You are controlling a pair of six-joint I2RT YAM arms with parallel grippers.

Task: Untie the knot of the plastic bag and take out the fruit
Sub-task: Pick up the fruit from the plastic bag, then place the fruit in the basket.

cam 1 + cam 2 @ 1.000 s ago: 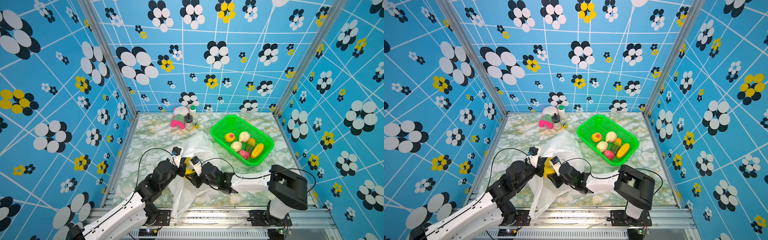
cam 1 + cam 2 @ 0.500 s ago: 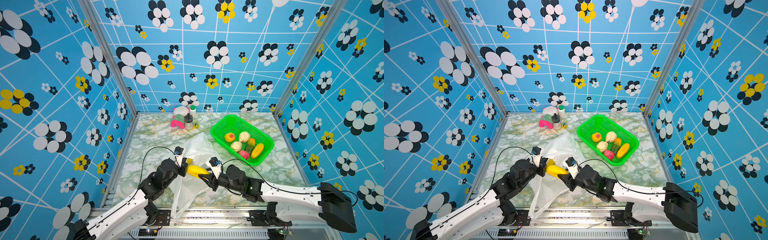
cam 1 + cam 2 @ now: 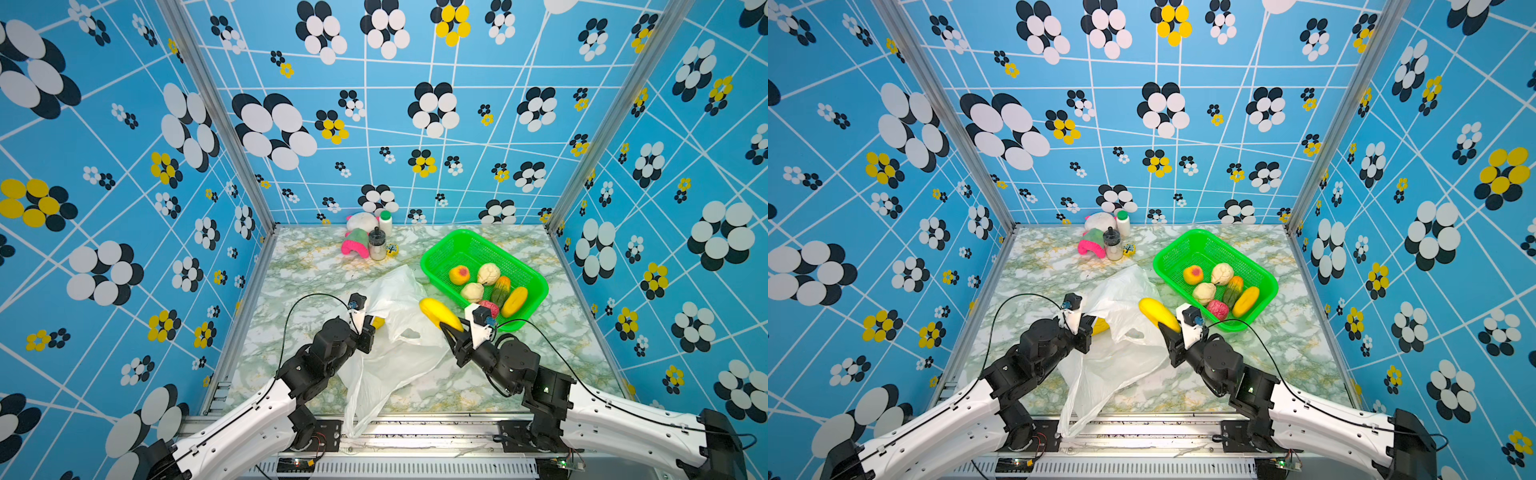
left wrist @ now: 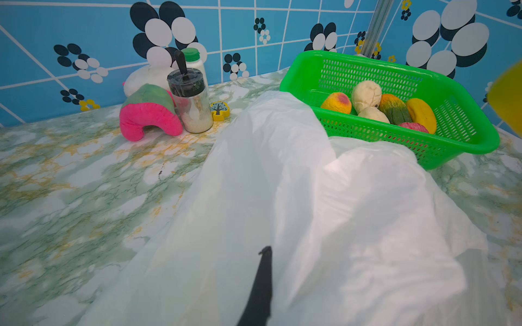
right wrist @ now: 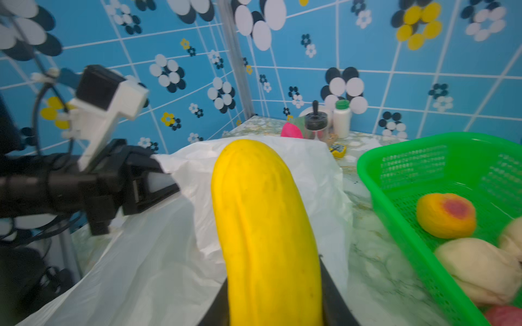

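l. gripper (image 3: pixel 369 330): jaws closed, pinching edge of plastic bag (image 3: pixel 399 357); film lifted at that point. second yellow fruit (image 3: pixel 378 322) just beside l. gripper, partly under film. rear of table (image 3: pixel 291 299), near back wall: plush toy (image 3: pixel 355 245), jar (image 3: pixel 377 245), bottle (image 3: pixel 385 222), close together. plastic bag lies open at table centre, crumpled; lower end reaches front edge. long yellow fruit (image 3: pixel 436 313) held above bag's right side, clear of film, between bag and basket. r. gripper (image 3: pixel 451 329): jaws narrowed, clamped on near end of long yellow fruit; far end sticks out fwd. green basket (image 3: pixel 469 249) at right, on table, holds six fruits (image 3: pixel 488 273), all in its near half.
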